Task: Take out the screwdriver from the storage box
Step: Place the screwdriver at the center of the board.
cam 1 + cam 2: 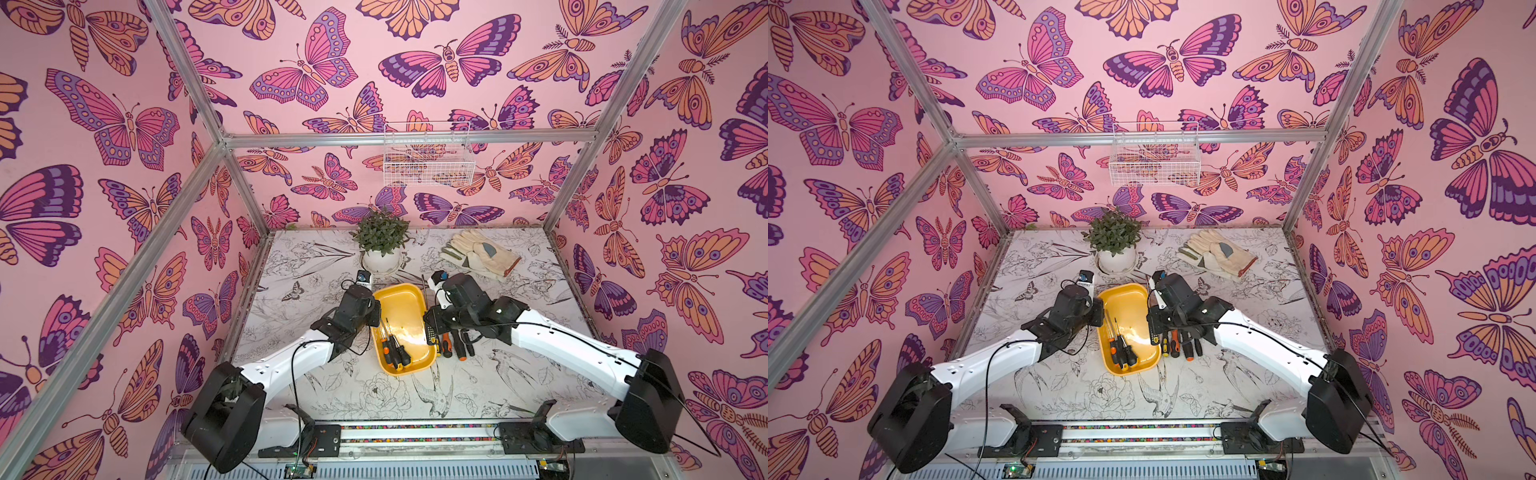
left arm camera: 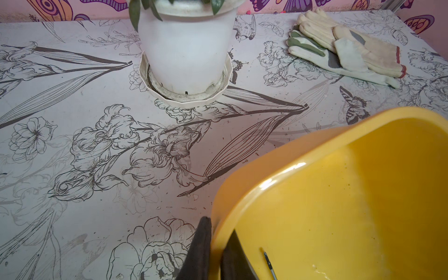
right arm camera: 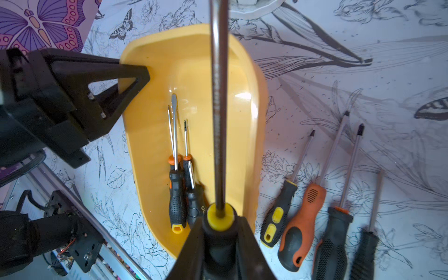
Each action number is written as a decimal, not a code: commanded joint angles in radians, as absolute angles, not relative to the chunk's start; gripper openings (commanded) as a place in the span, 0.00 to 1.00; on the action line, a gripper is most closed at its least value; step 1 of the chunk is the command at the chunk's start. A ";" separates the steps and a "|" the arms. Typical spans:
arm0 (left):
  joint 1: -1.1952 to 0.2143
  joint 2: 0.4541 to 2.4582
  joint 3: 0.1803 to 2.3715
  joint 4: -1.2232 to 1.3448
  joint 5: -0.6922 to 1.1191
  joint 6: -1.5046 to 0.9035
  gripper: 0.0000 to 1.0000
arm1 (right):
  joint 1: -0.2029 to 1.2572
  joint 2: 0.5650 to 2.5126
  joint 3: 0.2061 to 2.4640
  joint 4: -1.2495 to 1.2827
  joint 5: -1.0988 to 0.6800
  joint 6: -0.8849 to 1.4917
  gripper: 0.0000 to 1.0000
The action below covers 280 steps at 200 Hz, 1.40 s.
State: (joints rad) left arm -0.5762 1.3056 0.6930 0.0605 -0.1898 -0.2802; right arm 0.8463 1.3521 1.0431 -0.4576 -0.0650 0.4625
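One screwdriver [image 3: 219, 121] juts from right gripper [image 3: 220, 219] — seemingly over storage box [image 3: 150, 135].

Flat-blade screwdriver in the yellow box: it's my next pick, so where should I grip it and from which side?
Grip the flat-blade screwdriver by its black handle, down from above, jaws across it. It lies flat in the storage box; the handle is its thickest part, the thin shaft would likely slip. A neighbouring handle crowds one side.

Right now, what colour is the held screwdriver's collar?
The collar is yellow; the right wrist view shows it best.
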 commanded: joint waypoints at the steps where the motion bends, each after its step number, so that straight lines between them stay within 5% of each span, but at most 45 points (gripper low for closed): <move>1: -0.582 1.315 0.672 0.035 -0.193 -0.249 0.00 | 0.826 1.314 1.022 -0.530 -0.004 0.440 0.00; 157: -0.583 1.316 0.676 0.035 -0.177 -0.244 0.00 | 0.682 1.243 0.939 -0.699 0.104 0.367 0.00; 280: -0.583 1.310 0.673 0.035 -0.173 -0.242 0.00 | 0.558 1.386 0.981 -0.767 0.133 0.287 0.00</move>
State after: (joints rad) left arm -0.5766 1.3056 0.6930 0.0628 -0.1783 -0.2775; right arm 0.5686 1.3437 0.9451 -0.7345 0.1051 0.3233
